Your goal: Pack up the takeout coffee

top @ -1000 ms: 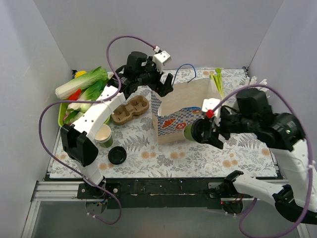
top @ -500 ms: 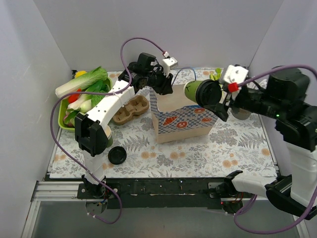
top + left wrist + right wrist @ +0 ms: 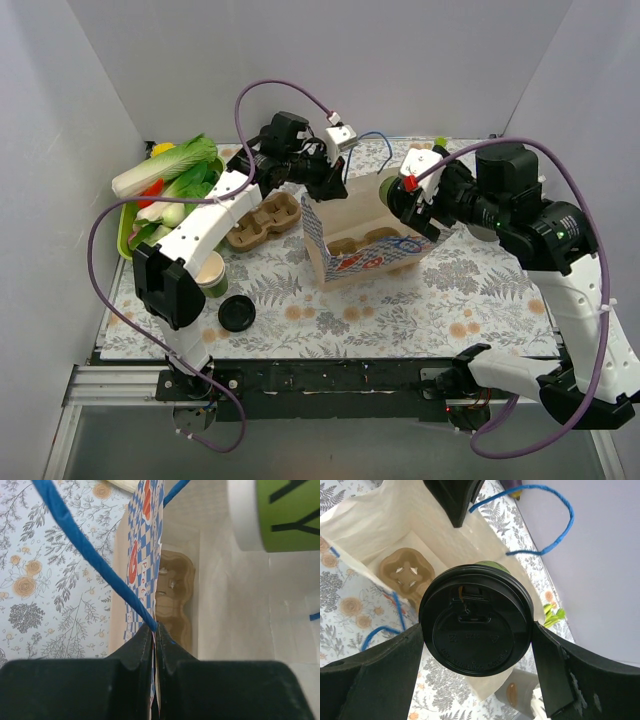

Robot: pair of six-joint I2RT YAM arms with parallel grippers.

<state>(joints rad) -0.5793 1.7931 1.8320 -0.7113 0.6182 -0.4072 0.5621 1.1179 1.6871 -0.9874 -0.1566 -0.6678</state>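
The right tool (image 3: 477,630), clamped on the takeout coffee (image 3: 475,612), has swung down over the mouth of the paper bag (image 3: 350,255) (cup carrier (image 3: 402,572) waiting inside). The left tool (image 3: 155,645) pinches the rim open, so lowering probably comes next.

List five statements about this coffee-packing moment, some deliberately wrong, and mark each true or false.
1. The right claw grips the takeout coffee, black lid on. True.
2. The left claw is open and clear of the paper bag. False: it is shut on the bag's rim.
3. A cardboard cup carrier lies inside the bag. True.
4. The coffee already sits in that carrier. False: it is held above the bag's open top.
5. The loose black lid caps the stacked green cups. False: it lies on the table beside them.
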